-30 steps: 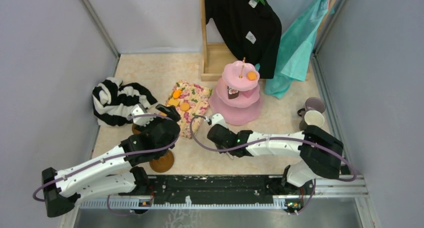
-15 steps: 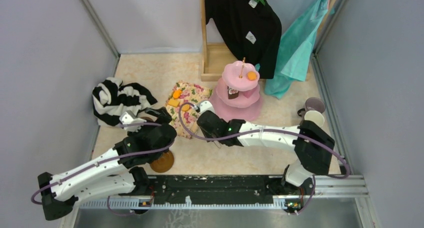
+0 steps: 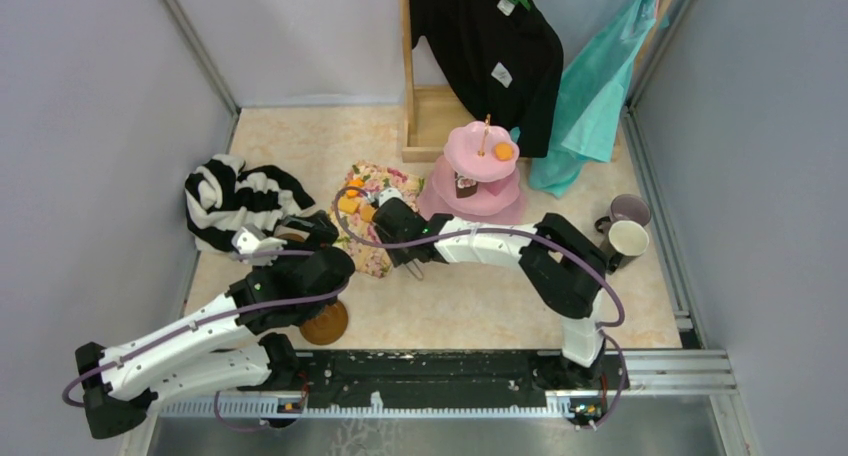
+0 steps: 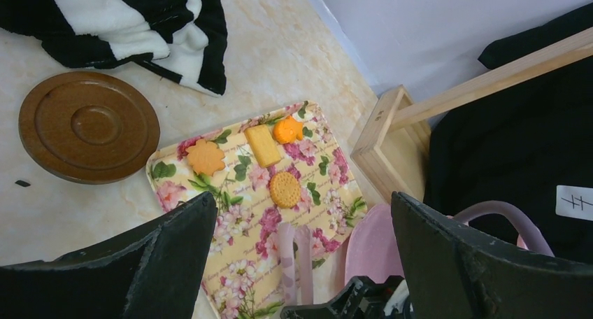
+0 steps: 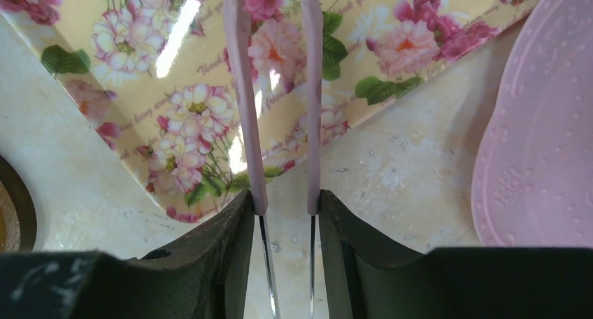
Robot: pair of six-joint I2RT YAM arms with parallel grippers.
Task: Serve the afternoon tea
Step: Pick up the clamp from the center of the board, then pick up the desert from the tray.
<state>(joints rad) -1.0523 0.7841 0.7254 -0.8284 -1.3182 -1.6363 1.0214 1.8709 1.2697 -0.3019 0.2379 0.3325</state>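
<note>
beige table (image 3: 480,311): we see pastries (image 4: 284,189) on the floral tray (image 4: 234,252) beside the stand (image 3: 482,171).
our right gripper (image 5: 283,208) pinches pink tongs (image 5: 241,88) over the tray; our left gripper (image 4: 301,208) gapes wide.

Pale lilac-grey walls (image 3: 100,126) box in a beige marbled tabletop (image 3: 300,146) on three sides, and there at the back stands a wooden rack (image 3: 430,114), black shirt (image 3: 480,56) and teal cloth (image 3: 595,96) hanging off it, all evenly lit.
</note>
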